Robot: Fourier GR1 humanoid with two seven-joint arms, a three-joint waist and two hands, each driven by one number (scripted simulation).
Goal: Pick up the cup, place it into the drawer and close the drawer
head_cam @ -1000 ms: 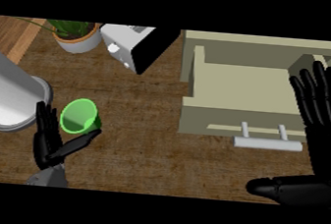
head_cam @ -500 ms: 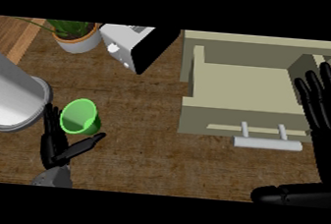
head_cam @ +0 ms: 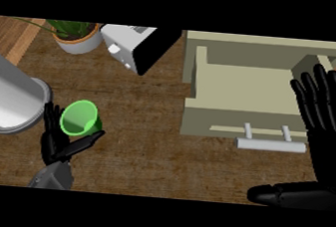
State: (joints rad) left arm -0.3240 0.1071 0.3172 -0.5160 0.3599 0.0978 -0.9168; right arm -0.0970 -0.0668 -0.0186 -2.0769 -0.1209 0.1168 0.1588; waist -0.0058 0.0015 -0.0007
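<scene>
Left hand [head_cam: 59,142] near the desk's [head_cam: 153,154] left edge, fingers and thumb open beside the cup [head_cam: 79,118], not yet holding it. Cup upright, green mouth turned up toward the view. Not lifted, standing on the desk.

Drawer [head_cam: 261,88] pulled open at the desk's far right part, handle [head_cam: 270,143] on its near front. Lies well to the right of the cup, and a little further back.

Right hand [head_cam: 325,118] at the right edge, just beside the drawer, fingers straight and spread, resting, holding nothing. Nearer to the handle than the left.

Probably the grasping step, with carrying next: cup to travel right, over the drawer's front wall, then down inside. Closing push likely easier for the right.

Left of the cup a grey cylinder [head_cam: 6,98]; at the far edge a plant pot [head_cam: 77,41] and a toaster [head_cam: 136,45].
</scene>
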